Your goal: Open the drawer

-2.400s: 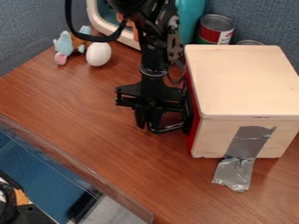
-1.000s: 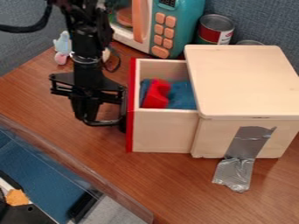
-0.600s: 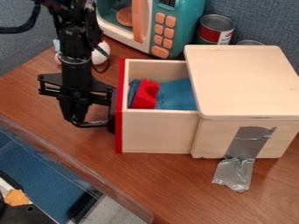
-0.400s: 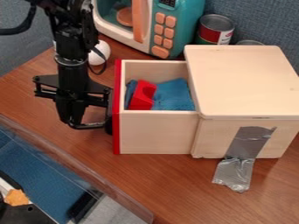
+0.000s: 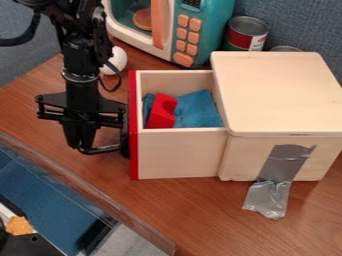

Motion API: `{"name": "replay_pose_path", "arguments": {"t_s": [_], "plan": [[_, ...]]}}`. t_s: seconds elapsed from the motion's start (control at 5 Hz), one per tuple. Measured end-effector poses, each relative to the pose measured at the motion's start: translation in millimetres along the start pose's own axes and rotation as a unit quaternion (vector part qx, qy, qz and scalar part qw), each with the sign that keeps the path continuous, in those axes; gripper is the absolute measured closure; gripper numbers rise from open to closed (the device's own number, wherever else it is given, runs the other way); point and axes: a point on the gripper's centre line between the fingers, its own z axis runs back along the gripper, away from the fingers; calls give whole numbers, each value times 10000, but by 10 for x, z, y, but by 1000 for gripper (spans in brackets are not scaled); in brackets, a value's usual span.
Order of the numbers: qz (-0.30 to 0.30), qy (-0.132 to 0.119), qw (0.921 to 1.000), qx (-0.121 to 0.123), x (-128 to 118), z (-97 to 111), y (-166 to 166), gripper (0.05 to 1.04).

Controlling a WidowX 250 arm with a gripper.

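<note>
And there's the drawer [image 5: 179,154], standing open out of the wooden box [image 5: 277,92], its red front [image 5: 133,132] away from the box and its back end hidden under the box's top. The black gripper [image 5: 80,146] hangs right beside that red front, on the far side of it from the box. Is the claw clenched or released? Can't tell: it's black on black down there, merging with a dark curved bar [image 5: 105,149] that runs to the drawer's front.

Inside the drawer, a red block [image 5: 162,112] leans on blue cloth [image 5: 199,107], the block covering part of the cloth. Silver tape [image 5: 280,162] runs down the box's near side and onto the table [image 5: 180,215], crumpled at its end.

Behind the box, a tin can [image 5: 246,34] has its lower part hidden, and a second can [image 5: 286,49] barely peeks over the top. Beyond the drawer sits a teal toy microwave [image 5: 224,22], cut off by the upper edge, and a white egg-like thing [image 5: 116,61] is half-masked by the arm [image 5: 81,57].
</note>
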Motion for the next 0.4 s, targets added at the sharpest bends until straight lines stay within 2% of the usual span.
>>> {"name": "replay_pose_path", "arguments": {"t_s": [0.2,0.4], "plan": [[-13,-31,10000,-22,3,-1,-37,899],[-198,-3,9997,145,-29,5,-78,660]]}}
